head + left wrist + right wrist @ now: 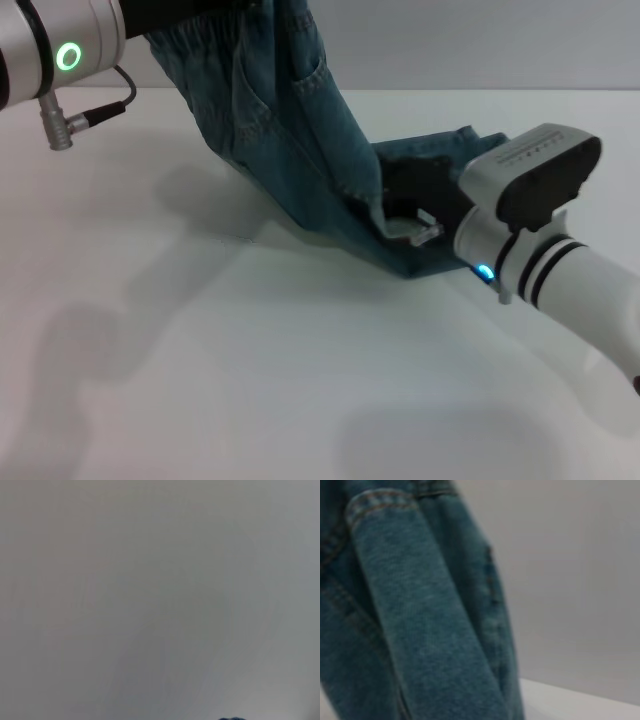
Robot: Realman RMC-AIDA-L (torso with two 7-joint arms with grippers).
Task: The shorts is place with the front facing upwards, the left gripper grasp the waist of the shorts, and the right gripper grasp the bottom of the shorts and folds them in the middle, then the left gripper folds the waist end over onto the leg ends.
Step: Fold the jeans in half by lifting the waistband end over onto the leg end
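- My left gripper's fingers are out of sight beyond the top edge of the head view; only the green-lit arm shows at the upper left. I cannot tell how far they are parted, though the waist (205,35) hangs lifted from about there.
- The shorts (300,150) drape from the top centre of the head view down to the table (250,380) at centre right, where the lower part lies bunched in dark folds.
- My right gripper (425,232) sits at centre right, at the low end of the cloth. A pale fingertip shows against the denim, but whether the fingers are clamped on fabric I cannot tell.
- I judge the step in hand to be the lengthwise fold, with both ends raised or gathered.
- To do it well, I should keep the cloth taut between both arms, so the two halves meet edge to edge.
- I should lower both ends together, letting the cloth settle flat rather than in a heap.
- The leg ends are not clearly visible in any view, so I should check them before releasing.
- The head view alone shows both arms and the whole drape.
- The right wrist view shows only close denim, with an orange-stitched seam at its upper left and the table edge at its lower right.
- The left wrist view shows almost nothing but plain grey, with a dark sliver at its bottom edge.
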